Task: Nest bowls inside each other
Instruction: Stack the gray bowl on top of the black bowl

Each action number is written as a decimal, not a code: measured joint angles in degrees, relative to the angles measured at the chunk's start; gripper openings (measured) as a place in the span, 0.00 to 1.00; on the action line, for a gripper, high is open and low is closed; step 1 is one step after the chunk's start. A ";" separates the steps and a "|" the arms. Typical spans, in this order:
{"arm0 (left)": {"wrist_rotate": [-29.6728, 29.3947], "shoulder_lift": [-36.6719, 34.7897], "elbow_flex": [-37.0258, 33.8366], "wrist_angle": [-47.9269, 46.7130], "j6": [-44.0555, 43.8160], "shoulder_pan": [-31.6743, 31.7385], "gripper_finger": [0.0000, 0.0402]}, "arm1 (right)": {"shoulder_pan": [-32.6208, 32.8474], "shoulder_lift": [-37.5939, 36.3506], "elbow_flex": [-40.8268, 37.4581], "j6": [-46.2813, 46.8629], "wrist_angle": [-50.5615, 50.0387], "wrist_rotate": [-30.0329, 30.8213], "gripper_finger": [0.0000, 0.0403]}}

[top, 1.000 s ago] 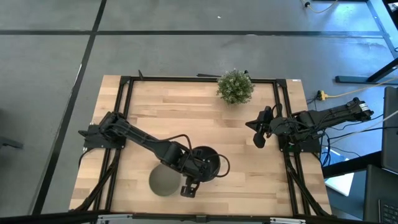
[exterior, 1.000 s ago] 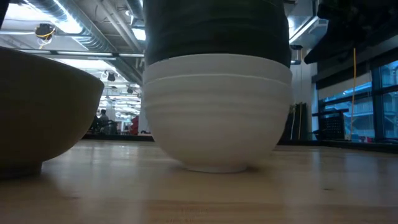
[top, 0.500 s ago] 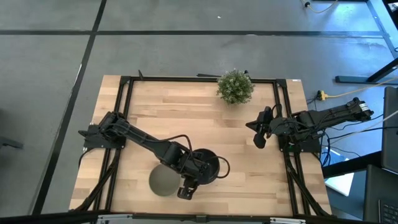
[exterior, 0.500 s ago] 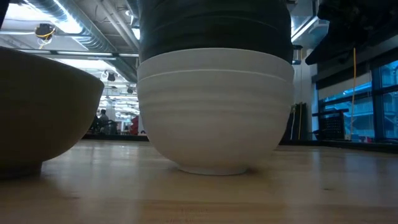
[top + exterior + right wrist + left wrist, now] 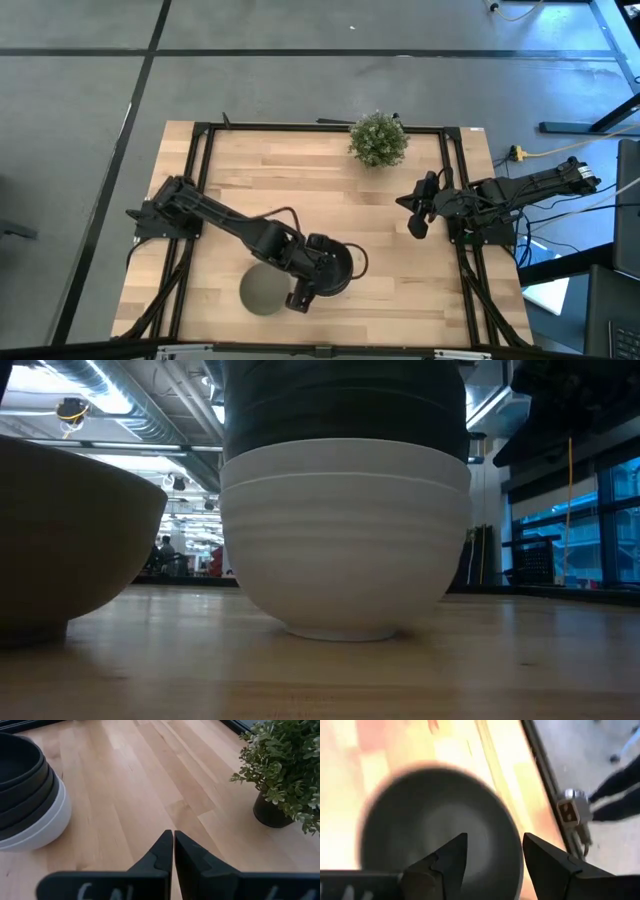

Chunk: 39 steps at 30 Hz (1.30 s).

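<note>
A stack of bowls (image 5: pixel 331 268) stands near the table's front middle, black bowls (image 5: pixel 17 767) nested in white ones (image 5: pixel 345 540). A single grey-olive bowl (image 5: pixel 263 292) rests on its base just to the left of the stack. My left gripper (image 5: pixel 495 840) is open above the stack's near-left side. One finger (image 5: pixel 447 862) hangs over the top black bowl's hollow (image 5: pixel 435 825) and the other stands outside its rim, and I see no touch. My right gripper (image 5: pixel 418 215) is shut with nothing in it, over the table's right part.
A small green potted plant (image 5: pixel 378 138) stands at the table's far edge, right of the middle. A black frame (image 5: pixel 300 127) runs along the table's edges. Bare wood lies between the stack and the plant.
My left gripper has opened at the top black bowl's rim and let go of it, staying at the stack's near-left side. The stack has shifted slightly toward the near edge and now stands still.
</note>
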 joint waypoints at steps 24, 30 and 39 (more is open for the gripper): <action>0.26 -11.28 -1.46 -18.49 -4.87 -8.04 0.47 | -0.02 0.00 0.00 -0.03 -0.89 0.01 0.05; -1.79 -10.26 -7.84 -21.71 -12.16 -8.11 0.47 | -0.02 0.00 0.00 -0.03 -0.91 -0.01 0.05; 2.89 -11.41 -20.48 -11.23 -7.03 -3.26 0.47 | 0.00 0.00 0.00 0.30 -0.84 -1.47 0.05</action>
